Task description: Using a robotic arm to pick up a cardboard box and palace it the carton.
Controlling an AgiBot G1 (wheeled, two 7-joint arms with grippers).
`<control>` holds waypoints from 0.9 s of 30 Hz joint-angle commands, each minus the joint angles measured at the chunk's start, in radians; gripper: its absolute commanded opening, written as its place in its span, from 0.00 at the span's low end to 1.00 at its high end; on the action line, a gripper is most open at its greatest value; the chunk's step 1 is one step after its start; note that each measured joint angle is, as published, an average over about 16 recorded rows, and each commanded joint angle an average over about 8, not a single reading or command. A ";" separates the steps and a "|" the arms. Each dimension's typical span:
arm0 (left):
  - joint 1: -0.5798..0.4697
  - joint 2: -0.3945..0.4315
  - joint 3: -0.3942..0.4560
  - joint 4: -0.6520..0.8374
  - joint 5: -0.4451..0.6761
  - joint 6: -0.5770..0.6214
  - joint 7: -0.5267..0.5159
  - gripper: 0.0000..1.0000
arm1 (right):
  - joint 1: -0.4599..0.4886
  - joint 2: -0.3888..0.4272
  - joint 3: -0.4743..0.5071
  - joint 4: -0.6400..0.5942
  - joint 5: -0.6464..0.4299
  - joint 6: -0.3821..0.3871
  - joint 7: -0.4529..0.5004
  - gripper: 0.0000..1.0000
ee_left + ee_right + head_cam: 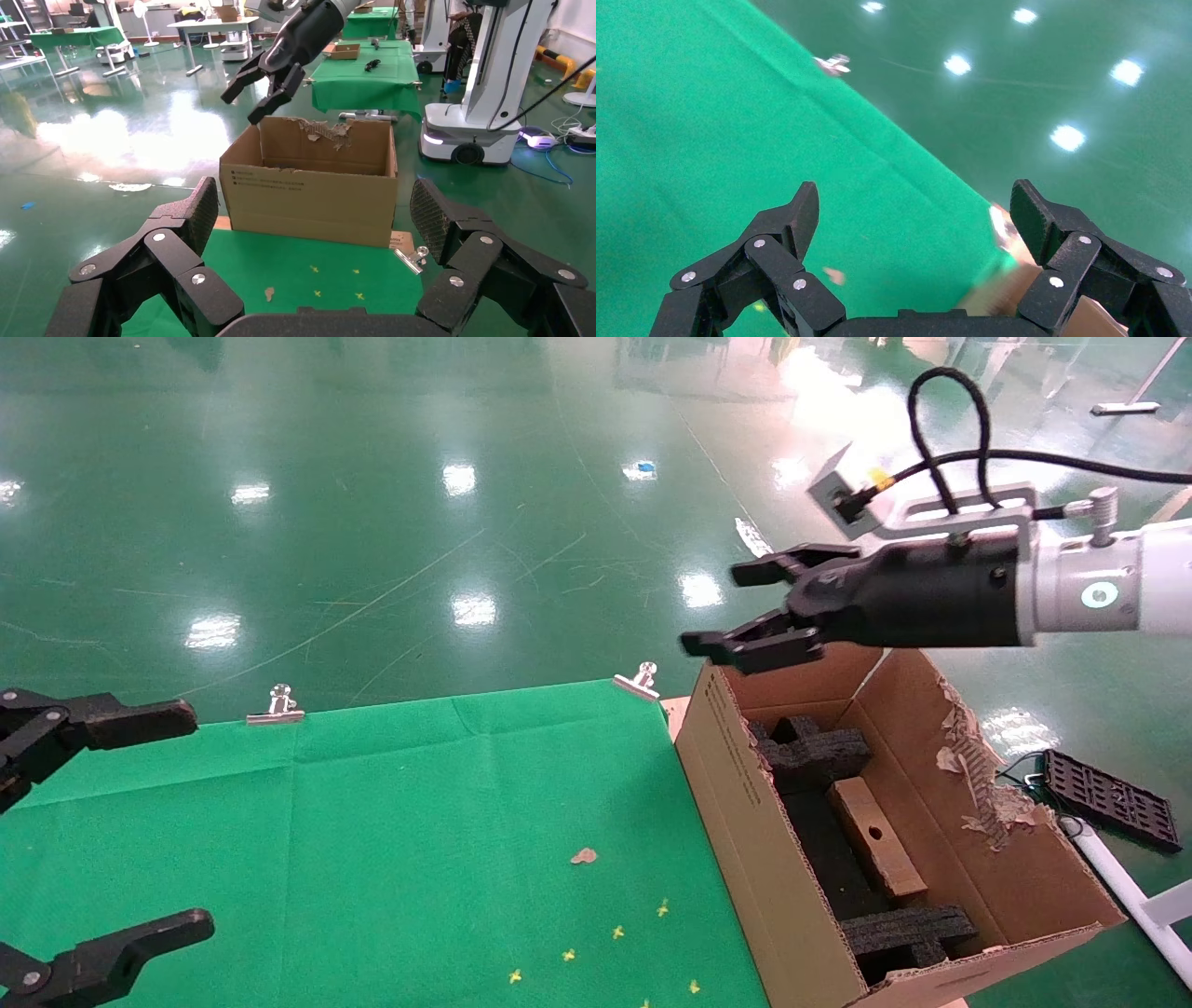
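Green glossy floor all round, green-clothed tabletop (419,822) up front. Over by the right edge sits the carton (745,822), flaps up, one edge torn ragged. Already down inside, between black foam blocks (819,752), lies the cardboard box (875,840): looks light, stiff, scuffed, best pinched across its narrow sides. Hovering above the carton's far rim, right gripper (740,607), fingers spread, empty. Parked high at left, left gripper (121,822), fingers wide apart too.
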 commanded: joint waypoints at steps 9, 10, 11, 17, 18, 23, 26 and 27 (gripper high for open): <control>0.000 0.000 0.001 0.000 0.000 0.000 0.000 1.00 | -0.189 -0.046 0.226 0.066 0.059 -0.090 -0.074 1.00; 0.000 0.000 0.001 0.000 0.000 0.000 0.000 1.00 | -0.208 -0.050 0.248 0.072 0.064 -0.099 -0.081 1.00; 0.000 0.000 0.001 0.000 0.000 0.000 0.000 1.00 | -0.227 -0.055 0.271 0.079 0.070 -0.108 -0.088 1.00; 0.000 0.000 0.001 0.000 -0.001 0.000 0.000 1.00 | -0.340 -0.083 0.407 0.118 0.106 -0.162 -0.132 1.00; 0.000 0.000 0.001 0.000 -0.001 0.000 0.000 1.00 | -0.360 -0.087 0.430 0.125 0.112 -0.171 -0.140 1.00; 0.000 0.000 0.001 0.000 -0.001 -0.001 0.001 1.00 | -0.454 -0.110 0.543 0.157 0.141 -0.215 -0.176 1.00; 0.000 -0.001 0.001 0.000 -0.001 -0.001 0.001 1.00 | -0.511 -0.124 0.611 0.177 0.159 -0.242 -0.198 1.00; 0.000 -0.001 0.001 0.000 -0.001 -0.001 0.001 1.00 | -0.530 -0.129 0.633 0.184 0.164 -0.251 -0.206 1.00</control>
